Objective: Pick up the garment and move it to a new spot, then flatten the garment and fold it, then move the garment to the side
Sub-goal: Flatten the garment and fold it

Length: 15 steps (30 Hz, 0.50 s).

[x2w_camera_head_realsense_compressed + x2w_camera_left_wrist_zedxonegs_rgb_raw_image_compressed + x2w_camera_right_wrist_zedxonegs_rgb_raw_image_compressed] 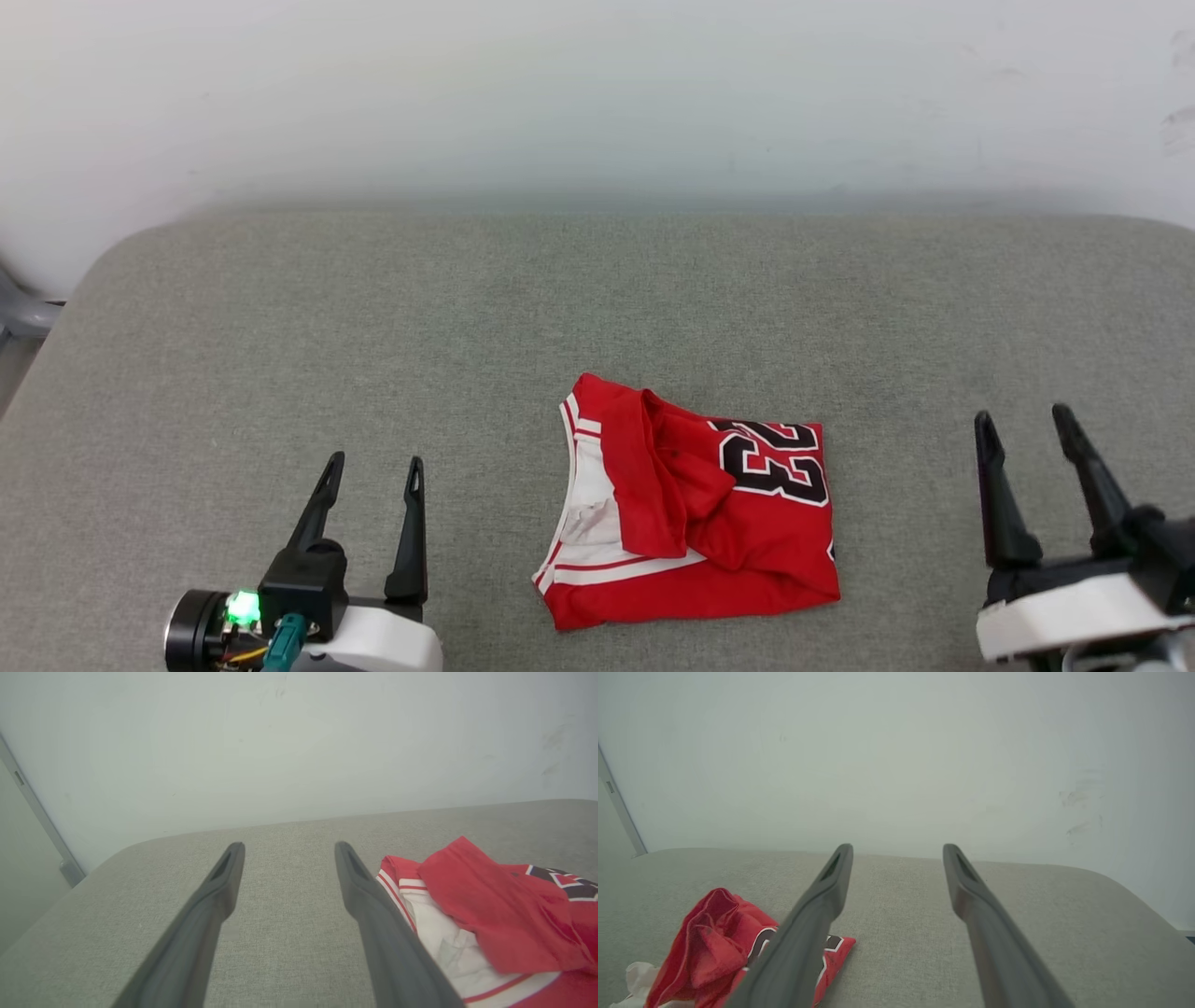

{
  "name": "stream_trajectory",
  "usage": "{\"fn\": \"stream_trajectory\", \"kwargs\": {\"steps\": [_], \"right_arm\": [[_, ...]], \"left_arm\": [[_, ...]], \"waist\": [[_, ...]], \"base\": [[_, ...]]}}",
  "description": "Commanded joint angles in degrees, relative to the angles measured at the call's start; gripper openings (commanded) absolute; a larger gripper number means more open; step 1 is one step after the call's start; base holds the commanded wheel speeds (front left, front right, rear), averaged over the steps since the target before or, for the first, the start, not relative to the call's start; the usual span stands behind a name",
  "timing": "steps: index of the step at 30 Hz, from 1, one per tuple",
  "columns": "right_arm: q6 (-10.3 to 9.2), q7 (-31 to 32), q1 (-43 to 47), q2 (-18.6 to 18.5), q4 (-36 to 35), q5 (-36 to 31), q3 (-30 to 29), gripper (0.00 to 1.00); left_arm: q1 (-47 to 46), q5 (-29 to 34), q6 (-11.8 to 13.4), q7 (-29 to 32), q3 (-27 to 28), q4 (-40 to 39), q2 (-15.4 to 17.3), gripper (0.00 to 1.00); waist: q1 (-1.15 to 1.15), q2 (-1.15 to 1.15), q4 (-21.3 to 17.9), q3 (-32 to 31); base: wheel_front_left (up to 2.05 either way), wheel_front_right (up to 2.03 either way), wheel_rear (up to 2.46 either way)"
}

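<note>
Lying bunched at lower centre, the garment may lift wadded if pinched through layers; left tool, right tool gape empty.

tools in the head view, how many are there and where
2: the left tool at lower left, the right tool at lower right, both open, either side of the garment.

red-and-white garment, seemingly greyish label

red garment, roughly folded, lying flat
</note>
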Motion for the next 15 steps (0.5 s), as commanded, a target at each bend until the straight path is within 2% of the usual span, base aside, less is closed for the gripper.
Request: {"fn": "stream_trajectory", "kwargs": {"steps": [1, 15], "right_arm": [[-0.05, -0.27, 1.53, 0.81, -0.73, -0.06, -0.37, 1.00], [-0.05, -0.23, 7.49, 3.62, -0.60, -0.88, -1.14, 1.00]], "left_arm": [[0.76, -0.18, 0.25, -0.13, 0.23, -0.33, 0.20, 1.00], [3.12, -0.80, -0.23, -0.13, 0.56, 0.84, 0.22, 1.00]], "waist": [[0.00, 0.00, -0.04, -0.26], [0.00, 0.00, 0.35, -1.67]], "base": [[0.00, 0.00, 0.00], [0.00, 0.00, 0.00]]}}
